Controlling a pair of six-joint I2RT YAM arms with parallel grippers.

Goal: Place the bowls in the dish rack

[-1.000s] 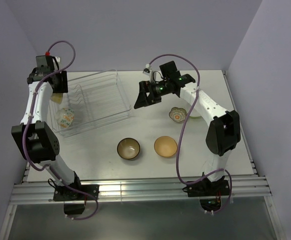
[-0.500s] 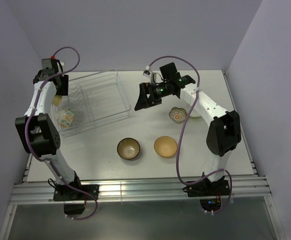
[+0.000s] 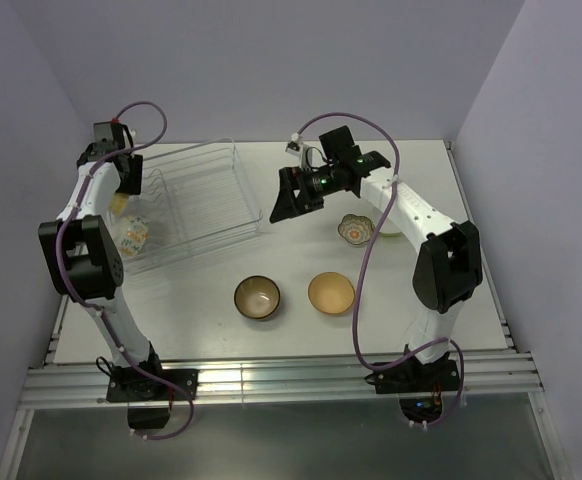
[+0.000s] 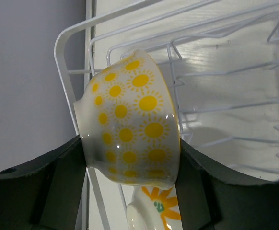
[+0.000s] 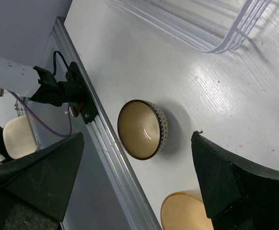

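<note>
Yellow-flowered bowl point(image 4: 130, 120), clamped in left tool point(image 4: 130, 160), beside orange-flowered bowl point(image 4: 155, 212).

White table point(image 3: 171, 320) w/ dish rack point(image 3: 203, 192), brown bowl point(image 3: 257, 297), tan bowl point(image 3: 330, 292), scalloped bowl point(image 3: 354, 229).

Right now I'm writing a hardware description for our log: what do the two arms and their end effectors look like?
The left arm and right arm have white links with black joint housings, each trailed by a looping purple cable. Green lights glow near the right wrist. The left end effector and right end effector have broad, matte black, wedge-shaped fingers.
</note>
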